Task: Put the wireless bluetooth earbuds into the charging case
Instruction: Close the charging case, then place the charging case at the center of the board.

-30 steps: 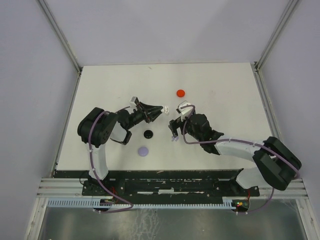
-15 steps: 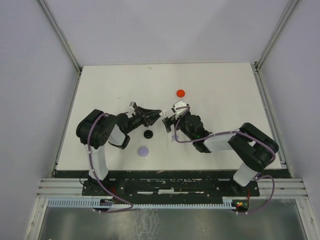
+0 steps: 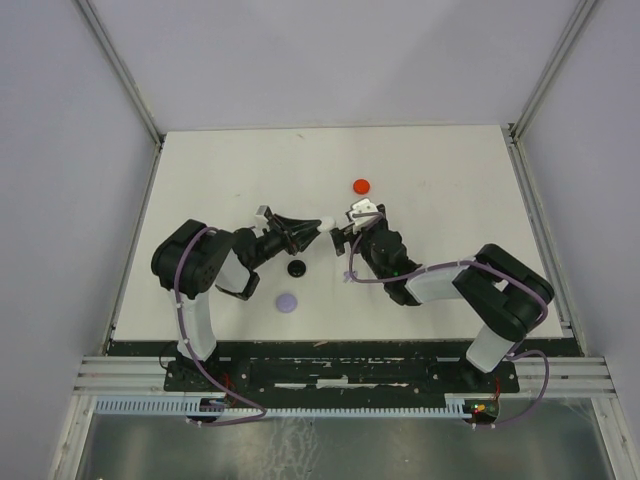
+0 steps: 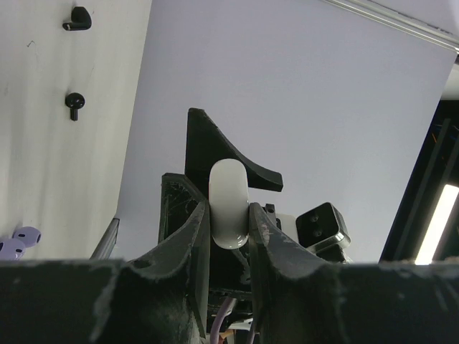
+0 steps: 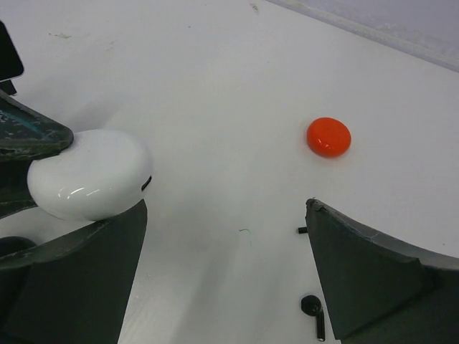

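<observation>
Earbuds lie loose on the white table [image 5: 215,64]. In the left wrist view, two black stemmed earbuds [image 4: 74,102] rest apart from each other. A pair of lavender stemmed earbuds [image 4: 21,240] sits close together at that view's edge, partly cut off. The right wrist view shows one black earbud lying flat just beside the inner edge of a finger of the right end effector [image 5: 224,215]. A small red round disc [image 5: 329,137] lies farther out on the table beyond it. None of the earbuds sits in the case.

The white glossy pebble-shaped charging case [image 5: 90,175] looks closed and is held over the middle of the table, between the two arms. The left end effector [image 4: 228,222] is clamped on it. Its two dark fingers press against the case's broad faces, so the rounded edge sticks out past the fingertips. The right end effector faces the case from the right with its jaws spread wide and nothing between them. One of its fingers sits just under the case; whether it touches cannot be told.

From above, the red disc lies far and to the right of the case, well apart. A black round disc [image 3: 296,268] lies just near of the left end effector. A lavender round disc [image 3: 287,301] lies nearer still.
</observation>
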Controlling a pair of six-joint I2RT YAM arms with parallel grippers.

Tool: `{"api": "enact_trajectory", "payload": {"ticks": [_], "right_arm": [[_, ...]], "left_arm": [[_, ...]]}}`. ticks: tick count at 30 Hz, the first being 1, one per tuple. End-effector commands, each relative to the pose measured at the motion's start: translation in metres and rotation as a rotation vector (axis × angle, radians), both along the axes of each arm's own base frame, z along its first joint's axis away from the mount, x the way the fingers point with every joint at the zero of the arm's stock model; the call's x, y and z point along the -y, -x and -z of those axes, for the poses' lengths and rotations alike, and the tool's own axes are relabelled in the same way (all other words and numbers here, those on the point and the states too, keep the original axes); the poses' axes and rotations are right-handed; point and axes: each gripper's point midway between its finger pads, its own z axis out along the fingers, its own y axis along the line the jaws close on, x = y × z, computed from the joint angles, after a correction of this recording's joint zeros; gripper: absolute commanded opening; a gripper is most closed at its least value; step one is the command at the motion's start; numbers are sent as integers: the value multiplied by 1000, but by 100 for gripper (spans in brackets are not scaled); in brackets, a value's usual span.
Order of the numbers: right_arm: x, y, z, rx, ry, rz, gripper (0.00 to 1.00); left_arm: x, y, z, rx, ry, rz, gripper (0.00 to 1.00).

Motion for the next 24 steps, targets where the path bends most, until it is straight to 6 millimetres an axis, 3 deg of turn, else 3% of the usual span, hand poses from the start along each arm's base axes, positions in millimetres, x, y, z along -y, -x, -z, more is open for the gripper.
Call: {"api": "enact_trajectory", "payload": {"ticks": [1, 5, 12, 18, 24], "right_arm": [[14, -5, -36, 85, -36, 74, 99], [44, -11, -24, -87, 21, 271, 100], [79, -7, -52, -221, 29, 321, 100], [118, -1, -57, -281, 69, 391, 100], [131, -1, -57, -301, 46, 399, 100]], "left_arm": [[-1, 9, -45, 188, 86, 9, 3], [2, -8, -32, 172, 77, 3, 3], [18, -66, 4, 173, -21, -32, 3], [31, -109, 45, 149, -199, -43, 3], [29, -142, 78, 120, -449, -57, 3]]}}
